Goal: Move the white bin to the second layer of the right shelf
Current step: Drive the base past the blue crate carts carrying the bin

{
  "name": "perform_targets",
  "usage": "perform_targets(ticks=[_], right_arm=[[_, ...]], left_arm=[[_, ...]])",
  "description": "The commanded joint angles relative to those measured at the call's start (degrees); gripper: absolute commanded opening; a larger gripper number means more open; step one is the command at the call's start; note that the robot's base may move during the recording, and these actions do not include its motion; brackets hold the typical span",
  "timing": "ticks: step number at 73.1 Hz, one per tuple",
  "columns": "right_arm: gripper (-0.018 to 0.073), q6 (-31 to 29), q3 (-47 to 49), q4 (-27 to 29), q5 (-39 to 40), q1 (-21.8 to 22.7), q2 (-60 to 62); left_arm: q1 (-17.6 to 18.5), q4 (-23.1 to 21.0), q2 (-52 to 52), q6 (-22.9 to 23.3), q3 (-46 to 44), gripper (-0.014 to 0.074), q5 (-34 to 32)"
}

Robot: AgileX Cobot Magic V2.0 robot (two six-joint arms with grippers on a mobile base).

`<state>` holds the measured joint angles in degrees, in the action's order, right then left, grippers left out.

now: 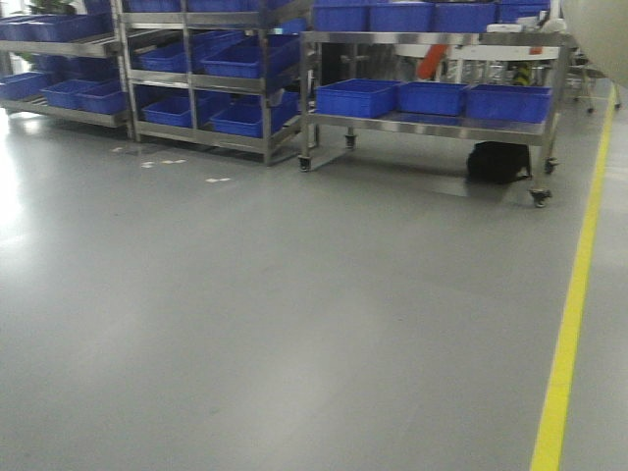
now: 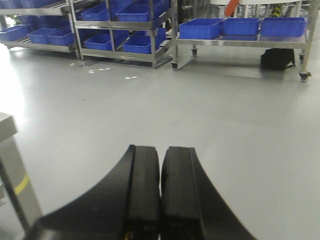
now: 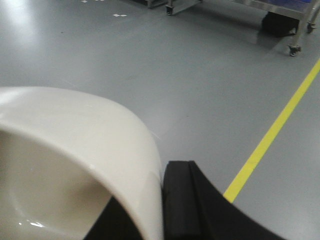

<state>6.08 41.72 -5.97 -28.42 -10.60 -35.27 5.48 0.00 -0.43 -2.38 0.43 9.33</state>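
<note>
Right hand (image 3: 162,200) pinches the rim of the white bin (image 3: 75,125), which is shiny, creamy and round-edged, up above the grey floor (image 3: 200,75) near a yellow line (image 3: 270,135). Left hand (image 2: 160,190) is pressed together.

Floor (image 1: 294,314) open ahead; crate racks (image 1: 196,88), wheeled cart (image 1: 432,123), black bag (image 1: 496,162) line far side; white bin (image 3: 75,130) crowds right gripper (image 3: 156,200).

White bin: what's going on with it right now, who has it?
The right gripper is clamped on the white bin at its rim, holding it above the floor. The left gripper is shut and empty. The racks with blue crates stand far across the floor, so the bin is not yet placed.
</note>
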Motion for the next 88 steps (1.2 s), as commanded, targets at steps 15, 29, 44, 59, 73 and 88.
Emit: perform_targets(ticks=[15,29,44,59,73,88], right_arm=[[0.0055,0.02,1.92,-0.62,5.65,0.38,-0.02],[0.0055,0.02,1.92,-0.62,5.65,0.38,-0.02],[0.0055,0.02,1.92,-0.62,5.65,0.38,-0.02],[0.0055,0.02,1.92,-0.62,5.65,0.38,-0.02],[0.0055,0.02,1.92,-0.62,5.65,0.38,-0.02],[0.0055,0.02,1.92,-0.62,5.65,0.38,-0.02]], left_arm=[[0.34,0.00,-0.81,0.18,2.11,0.0085,-4.90],[0.34,0.00,-0.81,0.18,2.11,0.0085,-4.90],[0.34,0.00,-0.81,0.18,2.11,0.0085,-4.90],[0.34,0.00,-0.81,0.18,2.11,0.0085,-4.90],[0.34,0.00,-0.81,0.18,2.11,0.0085,-4.90],[0.34,0.00,-0.81,0.18,2.11,0.0085,-4.90]])
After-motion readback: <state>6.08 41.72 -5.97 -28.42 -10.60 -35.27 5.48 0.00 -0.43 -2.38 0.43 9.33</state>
